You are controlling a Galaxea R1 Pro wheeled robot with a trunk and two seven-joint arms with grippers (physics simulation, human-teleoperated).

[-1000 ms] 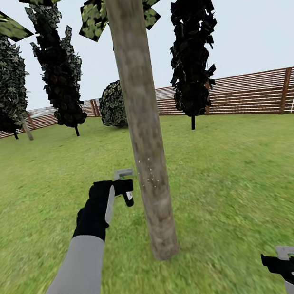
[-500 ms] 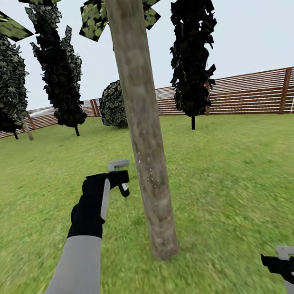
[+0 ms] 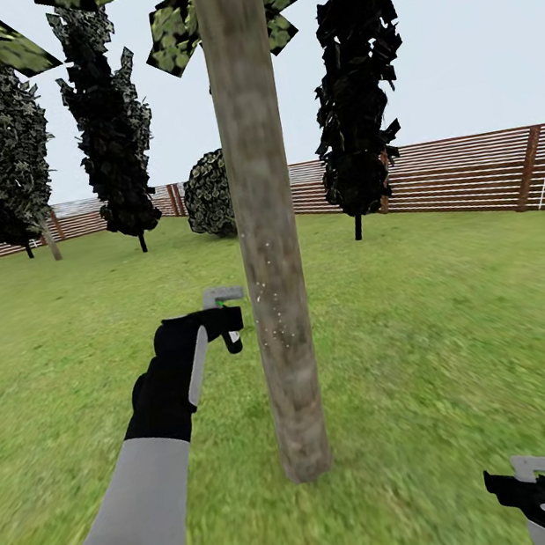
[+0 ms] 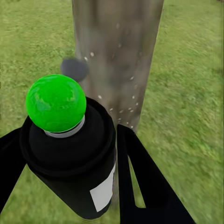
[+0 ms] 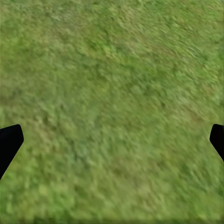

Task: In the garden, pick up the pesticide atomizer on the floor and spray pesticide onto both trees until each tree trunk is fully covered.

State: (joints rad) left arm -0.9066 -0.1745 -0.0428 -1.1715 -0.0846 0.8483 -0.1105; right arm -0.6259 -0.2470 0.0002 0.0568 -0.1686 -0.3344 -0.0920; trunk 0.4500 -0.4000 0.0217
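A straight grey-brown tree trunk [image 3: 265,220] rises in the middle of the head view, its leafy canopy [image 3: 175,21] overhead. My left gripper [image 3: 219,322] is shut on the pesticide atomizer [image 3: 226,316], held just left of the trunk at mid height. In the left wrist view the atomizer [image 4: 70,144] is a black can with a green dot [image 4: 56,102] on top, between black fingers [image 4: 140,182], facing the trunk [image 4: 116,51]. White pesticide specks [image 3: 276,330] dot the bark beside it. My right gripper [image 3: 533,481] hangs low at the right, open over grass.
Green lawn [image 3: 460,320] spreads all around the trunk. A brown slatted fence [image 3: 470,175] rings the back. Dark cypress-like columns [image 3: 108,123] [image 3: 356,88] and a round bush [image 3: 210,196] stand behind the tree.
My left gripper with the atomizer has risen along the trunk, then edged slightly right toward it. More white specks show higher on the bark. The right arm is still.
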